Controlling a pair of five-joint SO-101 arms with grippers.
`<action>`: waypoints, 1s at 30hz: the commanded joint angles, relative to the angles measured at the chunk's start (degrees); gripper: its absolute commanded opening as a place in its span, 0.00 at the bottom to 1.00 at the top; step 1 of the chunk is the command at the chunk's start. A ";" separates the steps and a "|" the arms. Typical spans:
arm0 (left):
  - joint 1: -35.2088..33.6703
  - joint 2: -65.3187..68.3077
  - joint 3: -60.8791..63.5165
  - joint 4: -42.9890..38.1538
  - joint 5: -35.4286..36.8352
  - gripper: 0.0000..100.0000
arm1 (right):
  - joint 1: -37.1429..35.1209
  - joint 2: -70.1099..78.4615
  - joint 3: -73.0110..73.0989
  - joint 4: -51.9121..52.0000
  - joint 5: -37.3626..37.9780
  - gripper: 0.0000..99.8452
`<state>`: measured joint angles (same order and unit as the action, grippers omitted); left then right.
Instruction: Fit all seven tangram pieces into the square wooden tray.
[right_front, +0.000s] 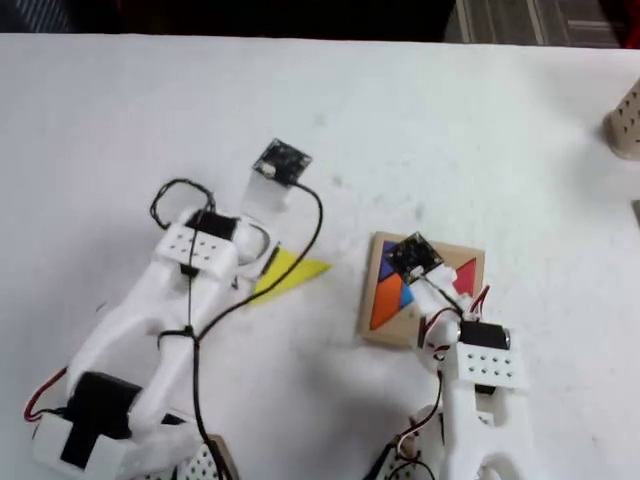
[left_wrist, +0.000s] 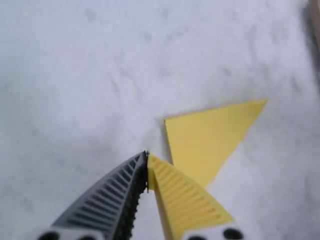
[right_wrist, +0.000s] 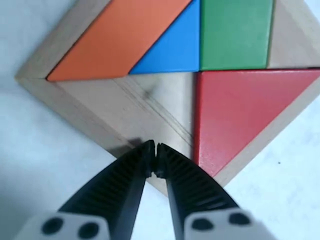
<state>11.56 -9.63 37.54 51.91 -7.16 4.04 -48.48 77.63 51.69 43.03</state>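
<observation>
Yellow triangle (right_front: 290, 272) lies flat on the table (right_front: 450, 130) at 9 o'clock from the tray (right_front: 465, 253), near it but apart; left gripper (left_wrist: 146, 161) sits at the triangle's corner, jaws pressed together on nothing, one finger seemingly overlapping its edge; right gripper (right_wrist: 154, 159) hangs over the tray's bare wood, jaws likewise pressed together; in the tray, orange piece (right_front: 388, 305) at 8 o'clock, red piece (right_front: 465, 278) at 3 o'clock; blue piece (right_wrist: 172, 47) touches orange and green piece (right_wrist: 235, 32).
</observation>
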 joint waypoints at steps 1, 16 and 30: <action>2.51 -2.77 -5.01 -2.11 -2.37 0.02 | -0.31 -0.13 0.09 0.57 0.26 0.02; 4.62 9.71 -6.24 -1.93 -30.51 0.32 | -0.31 -0.13 0.18 0.40 0.62 0.02; 3.30 21.49 -16.97 -0.35 -35.52 0.32 | -0.31 -0.13 0.18 0.40 0.70 0.02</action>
<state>15.43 11.74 24.09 50.33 -41.89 4.04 -48.48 77.63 51.69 43.03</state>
